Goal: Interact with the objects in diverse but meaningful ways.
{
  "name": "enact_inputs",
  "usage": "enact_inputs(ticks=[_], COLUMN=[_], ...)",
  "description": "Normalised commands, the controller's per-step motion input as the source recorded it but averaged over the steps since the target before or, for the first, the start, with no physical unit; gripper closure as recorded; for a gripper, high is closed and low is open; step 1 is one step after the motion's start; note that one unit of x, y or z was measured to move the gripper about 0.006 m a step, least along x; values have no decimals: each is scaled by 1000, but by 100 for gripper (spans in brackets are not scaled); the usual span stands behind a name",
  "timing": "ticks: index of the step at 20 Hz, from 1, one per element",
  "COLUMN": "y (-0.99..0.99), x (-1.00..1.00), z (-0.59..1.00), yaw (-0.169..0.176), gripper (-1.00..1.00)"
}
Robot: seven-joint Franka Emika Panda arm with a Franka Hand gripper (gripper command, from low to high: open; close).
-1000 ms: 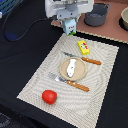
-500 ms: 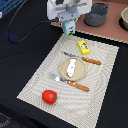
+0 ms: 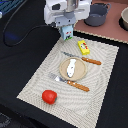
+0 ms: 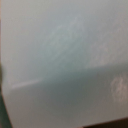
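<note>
My gripper (image 3: 66,29) is at the far edge of the striped placemat (image 3: 35,82), shut on the white carton with green-blue print (image 3: 66,33), which sticks out below the fingers. In the wrist view the carton's pale side (image 4: 60,55) fills the whole picture. The yellow packet (image 3: 84,47) lies on the mat just to the exterior view's right of the gripper. The white tube with a blue end (image 3: 71,65) lies on a tan plate (image 3: 82,74) in the middle of the mat. The red tomato (image 3: 49,96) sits on the mat's near corner.
A wooden-handled knife (image 3: 85,59) lies beyond the plate and a wooden-handled fork (image 3: 71,83) in front of it. A grey pot (image 3: 96,14) and a second vessel (image 3: 124,19) stand on the pinkish surface at the back right. A dark cable (image 3: 17,31) curves at the left.
The gripper with the carton has shifted mostly down, and slightly toward the exterior view's left. The other things have not moved.
</note>
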Motion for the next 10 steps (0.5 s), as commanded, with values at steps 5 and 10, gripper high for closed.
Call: enact_inputs(ticks=[5, 10], y=[5, 108], x=[1, -43], z=[-331, 718], yaw=[7, 0], gripper=[-100, -100])
